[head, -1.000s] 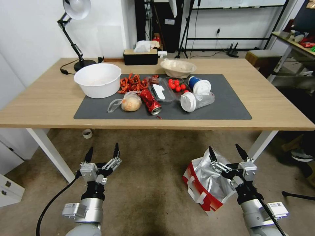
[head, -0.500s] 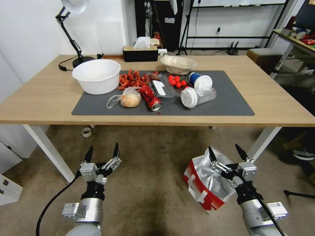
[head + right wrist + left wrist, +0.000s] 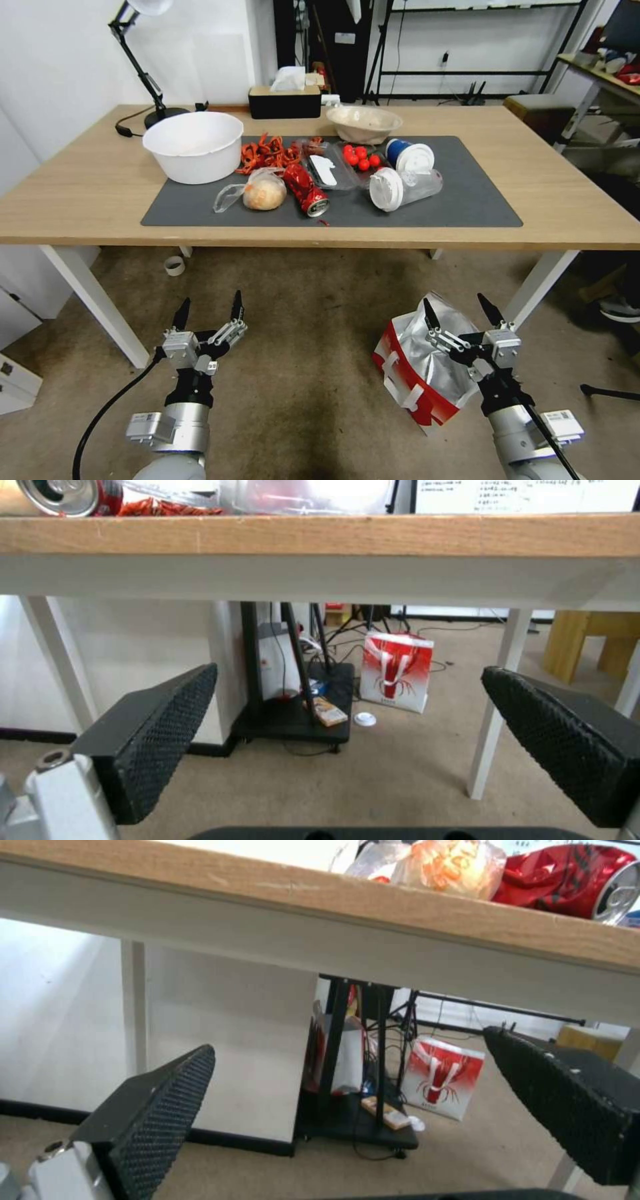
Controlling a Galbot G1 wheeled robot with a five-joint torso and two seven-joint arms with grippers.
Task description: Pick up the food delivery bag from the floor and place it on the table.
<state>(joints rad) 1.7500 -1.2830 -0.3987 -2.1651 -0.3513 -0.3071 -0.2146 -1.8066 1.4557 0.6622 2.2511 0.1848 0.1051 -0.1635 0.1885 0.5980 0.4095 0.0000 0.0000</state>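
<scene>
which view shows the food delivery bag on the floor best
The head view: the food delivery bag stands on the floor below the right gripper, foil lining open upward. Both wrist views look under the table instead, past it.

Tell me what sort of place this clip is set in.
Probably an office or lab staged as a dining spot: a light-wood table littered with meal leftovers, a desk lamp, and metal stands and cables along the back wall.

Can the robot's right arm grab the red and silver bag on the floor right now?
Not yet: the right gripper is open but points level ahead, well above the food delivery bag, with nothing between them.
</scene>
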